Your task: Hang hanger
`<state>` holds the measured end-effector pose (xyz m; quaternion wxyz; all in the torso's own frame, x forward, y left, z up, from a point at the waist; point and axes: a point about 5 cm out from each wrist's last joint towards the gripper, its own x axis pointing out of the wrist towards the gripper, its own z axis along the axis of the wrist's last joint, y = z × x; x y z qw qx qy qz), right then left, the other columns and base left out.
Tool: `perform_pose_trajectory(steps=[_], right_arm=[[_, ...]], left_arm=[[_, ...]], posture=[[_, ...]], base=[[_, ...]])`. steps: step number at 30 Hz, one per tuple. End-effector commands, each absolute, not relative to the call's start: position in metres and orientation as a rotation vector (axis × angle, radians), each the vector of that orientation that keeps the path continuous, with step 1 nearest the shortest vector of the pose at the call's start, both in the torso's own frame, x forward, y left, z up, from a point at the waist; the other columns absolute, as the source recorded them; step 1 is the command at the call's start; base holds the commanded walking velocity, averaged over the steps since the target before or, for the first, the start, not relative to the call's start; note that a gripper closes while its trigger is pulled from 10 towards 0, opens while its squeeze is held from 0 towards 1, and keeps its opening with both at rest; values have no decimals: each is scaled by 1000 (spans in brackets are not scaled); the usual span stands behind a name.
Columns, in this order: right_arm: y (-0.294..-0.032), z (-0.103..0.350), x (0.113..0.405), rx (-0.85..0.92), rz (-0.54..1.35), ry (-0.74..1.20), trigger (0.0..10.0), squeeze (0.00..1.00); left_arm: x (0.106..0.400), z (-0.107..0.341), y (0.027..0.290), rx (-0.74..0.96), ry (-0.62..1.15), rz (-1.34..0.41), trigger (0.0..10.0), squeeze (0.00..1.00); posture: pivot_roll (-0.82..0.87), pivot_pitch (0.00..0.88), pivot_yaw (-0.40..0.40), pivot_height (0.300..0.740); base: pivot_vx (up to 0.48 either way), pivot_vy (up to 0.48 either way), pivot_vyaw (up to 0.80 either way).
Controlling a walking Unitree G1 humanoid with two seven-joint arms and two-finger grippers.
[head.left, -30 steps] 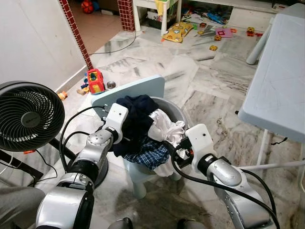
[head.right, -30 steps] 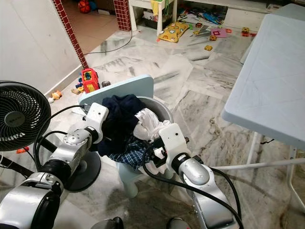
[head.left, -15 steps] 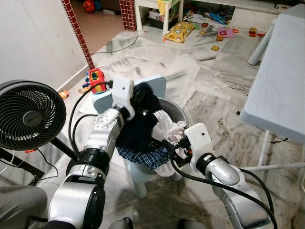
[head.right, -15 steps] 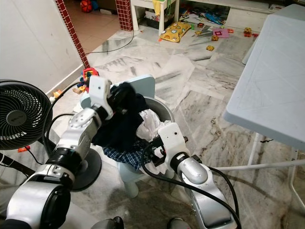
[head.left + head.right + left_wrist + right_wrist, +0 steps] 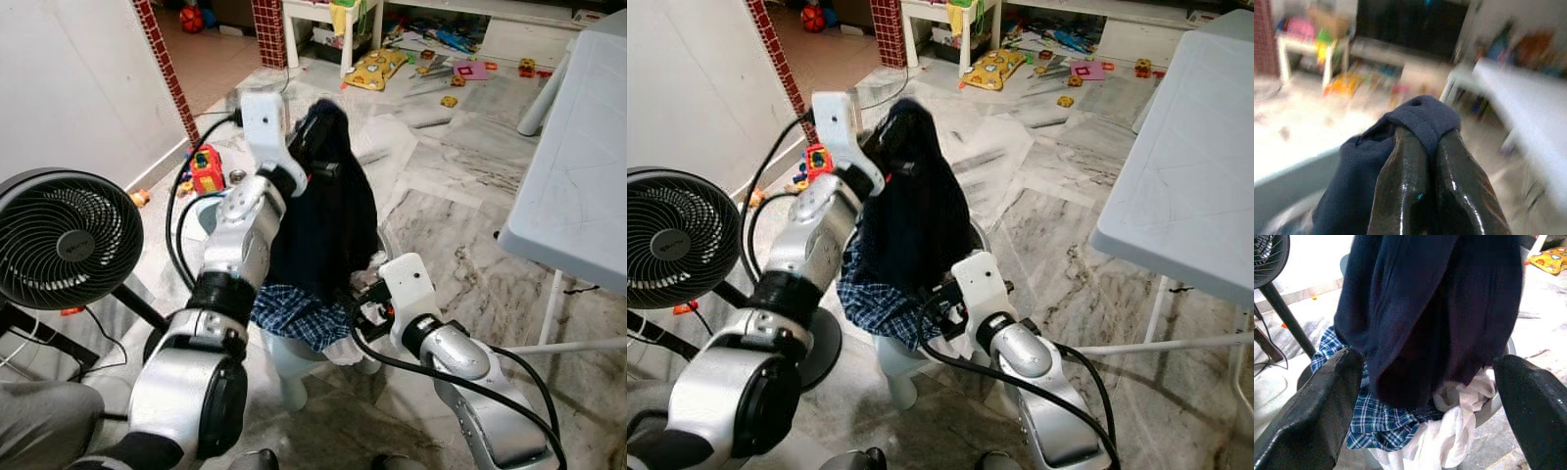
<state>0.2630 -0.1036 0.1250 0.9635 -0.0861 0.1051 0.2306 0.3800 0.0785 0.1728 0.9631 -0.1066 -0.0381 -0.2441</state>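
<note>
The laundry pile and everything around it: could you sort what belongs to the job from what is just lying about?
Job:
- left gripper, shut on the navy garment
- right gripper, open
- plaid cloth
- white cloth

Lying about:
- fan
- table
- toy car

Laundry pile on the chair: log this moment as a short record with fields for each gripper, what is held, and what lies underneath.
left gripper: raised above the chair, shut on the navy garment
navy garment: hangs down from the grip, lower edge reaching the pile
right gripper: open, low beside the pile, holding nothing
pile: plaid cloth and white cloth in the grey basin
nearby: black fan, white table
</note>
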Motion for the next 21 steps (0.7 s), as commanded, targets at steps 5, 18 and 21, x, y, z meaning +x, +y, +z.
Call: perform_pose_trajectory(steps=[5, 18, 21], right_arm=[[-102, 126, 262, -175, 479, 208, 10000, 0], [-102, 125, 265, -188, 487, 209, 10000, 0], [-99, 125, 266, -187, 493, 207, 10000, 0]], left_arm=[[374, 139, 98, -119, 61, -432, 0, 0], [367, 158, 138, -70, -65, -306, 0, 0], [362, 168, 145, -59, -106, -304, 0, 0]], posture=[[-159, 112, 89, 740], [-150, 102, 77, 740], [-140, 97, 77, 740]], base=[[0, 0, 0], [0, 0, 0], [0, 0, 0]])
